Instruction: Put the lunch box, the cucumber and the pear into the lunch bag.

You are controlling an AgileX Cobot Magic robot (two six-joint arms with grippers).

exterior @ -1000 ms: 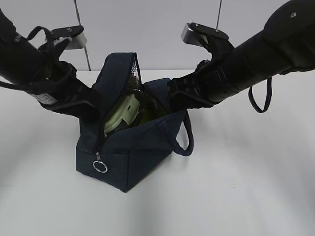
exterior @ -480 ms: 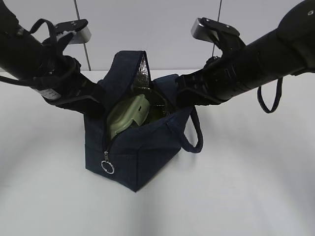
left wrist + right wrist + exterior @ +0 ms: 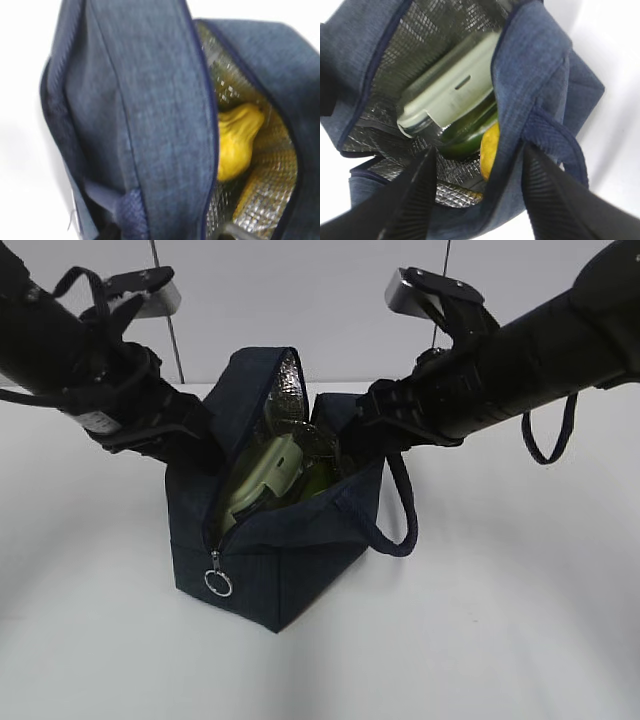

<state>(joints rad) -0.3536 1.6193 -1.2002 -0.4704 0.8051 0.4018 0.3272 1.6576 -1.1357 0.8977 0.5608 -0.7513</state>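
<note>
My right gripper (image 3: 477, 187) is spread wide, one finger inside the lunch bag (image 3: 290, 550) and the other outside, so the bag's side wall runs between them; I can't tell whether either pad actually presses the fabric. My left gripper (image 3: 205, 450) is buried against the bag's other side in the exterior view, and its own camera shows mostly fabric, with the pear and silver lining beyond it, so I cannot tell how far open it is or whether it has hold of anything.

The bag stands on the white table (image 3: 500, 620), mouth gaping, silver lining (image 3: 420, 40) exposed, zipper ring (image 3: 218, 583) hanging at the near end and the loop handle (image 3: 400, 510) drooping on the right side. Inside, the lunch box (image 3: 450, 90) lies tilted with its pale green lid towards the opening. The cucumber (image 3: 470, 132) sits just beneath it, touching it, and the pear (image 3: 489, 150) rests beside the cucumber against the bag's wall.
</note>
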